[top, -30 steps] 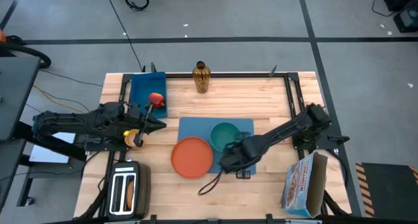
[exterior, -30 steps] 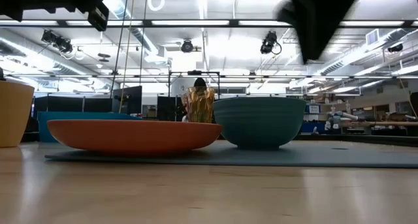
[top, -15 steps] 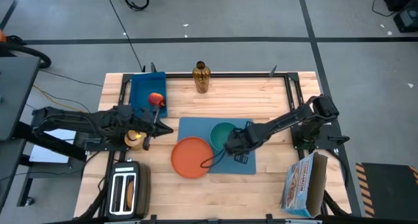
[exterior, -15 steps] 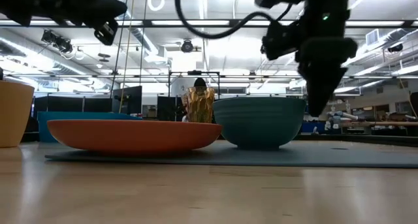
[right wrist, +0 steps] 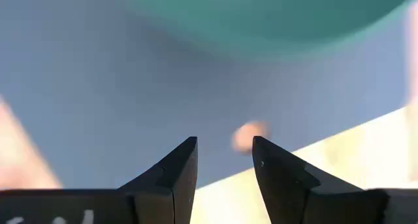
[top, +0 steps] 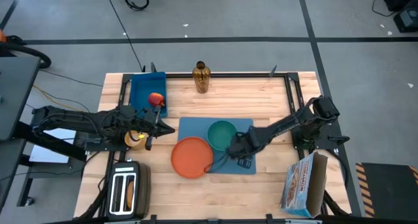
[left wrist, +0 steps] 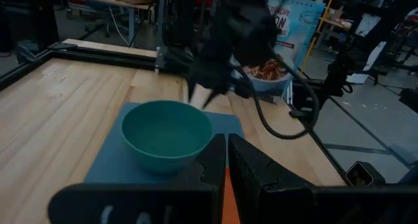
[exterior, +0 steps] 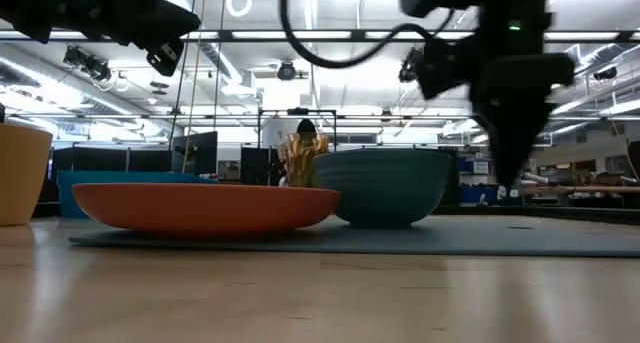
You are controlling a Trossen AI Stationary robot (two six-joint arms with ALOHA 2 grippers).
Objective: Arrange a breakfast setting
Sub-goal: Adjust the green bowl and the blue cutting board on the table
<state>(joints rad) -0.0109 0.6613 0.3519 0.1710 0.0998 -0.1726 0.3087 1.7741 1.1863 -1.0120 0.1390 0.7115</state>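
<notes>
The blue placemat (top: 243,128) lies flat at the table's middle. The orange plate (top: 192,157) rests on its near left corner. The teal bowl (top: 222,133) stands on the mat beside the plate. My right gripper (top: 237,147) is open and empty, pointing down over the mat just right of the bowl (right wrist: 261,15). My left gripper (top: 164,128) is shut and empty, in the air left of the mat, facing the bowl (left wrist: 166,134). The yellow cup (top: 135,138) stands partly under my left arm. The red apple (top: 155,99) lies in the blue bin (top: 145,87). Bread shows in the toaster; the spoon does not show.
A silver toaster (top: 127,190) stands at the near left. An amber bottle (top: 201,78) stands at the far edge. An open cereal box (top: 304,182) is at the near right. A dark cable (top: 212,166) hangs from my right arm over the plate's edge.
My left gripper has gone toward the table's right, nearer the placemat. My right gripper has gone from the mat's near edge toward the far edge to the bowl's side, then a little right. The bowl has slid slightly left toward the plate.
</notes>
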